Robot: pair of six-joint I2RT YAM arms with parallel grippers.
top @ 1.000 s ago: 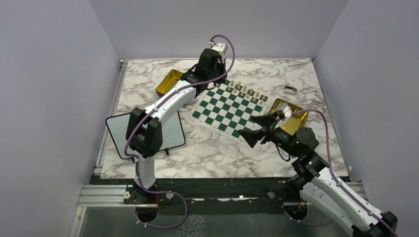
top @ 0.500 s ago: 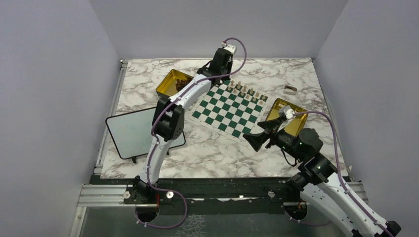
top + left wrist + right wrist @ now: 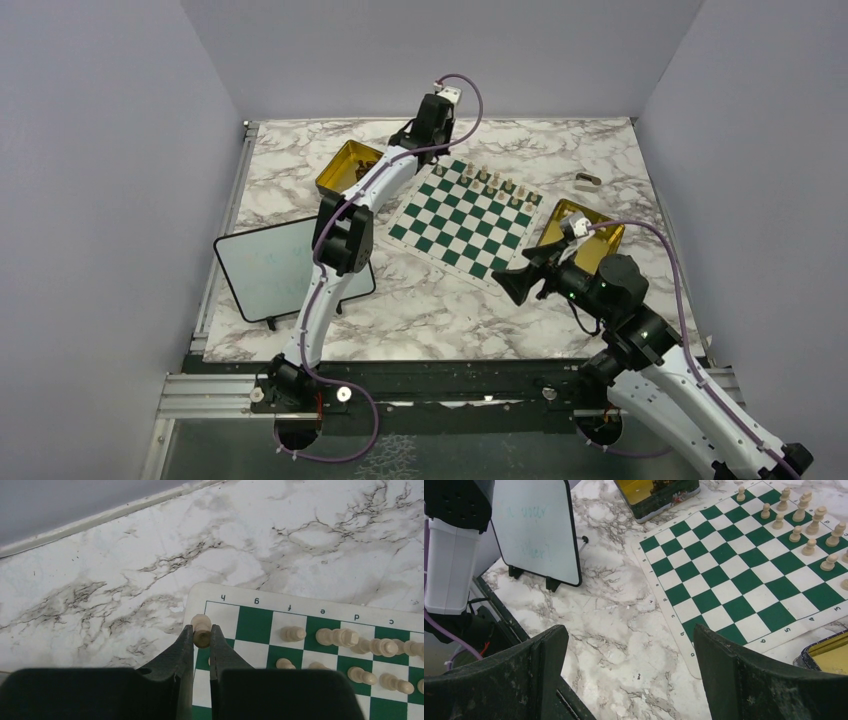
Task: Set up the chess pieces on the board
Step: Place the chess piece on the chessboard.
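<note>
The green and white board [image 3: 462, 215] lies in the middle of the marble table. Several pale chess pieces [image 3: 490, 181] stand in two rows along its far edge. My left gripper [image 3: 202, 630] is shut on a pale beige chess piece [image 3: 201, 626], held over the board's far left corner square by the letter h. More pale pieces [image 3: 340, 637] stand to its right on the board [image 3: 255, 625]. My right gripper [image 3: 505, 283] is open and empty above the bare table off the board's near corner. The right wrist view shows its jaws wide apart [image 3: 631, 665] with the board [image 3: 734, 575] beyond.
A gold tin [image 3: 343, 167] sits left of the board and another gold tin [image 3: 590, 240] to its right, by my right arm. A black-framed whiteboard [image 3: 285, 265] stands at the near left. A small brown object [image 3: 587, 180] lies at the far right.
My left arm has stretched out toward the board's far left corner, the wrist shifting slightly back left at the end. My right gripper has stayed open and moved only a little.
</note>
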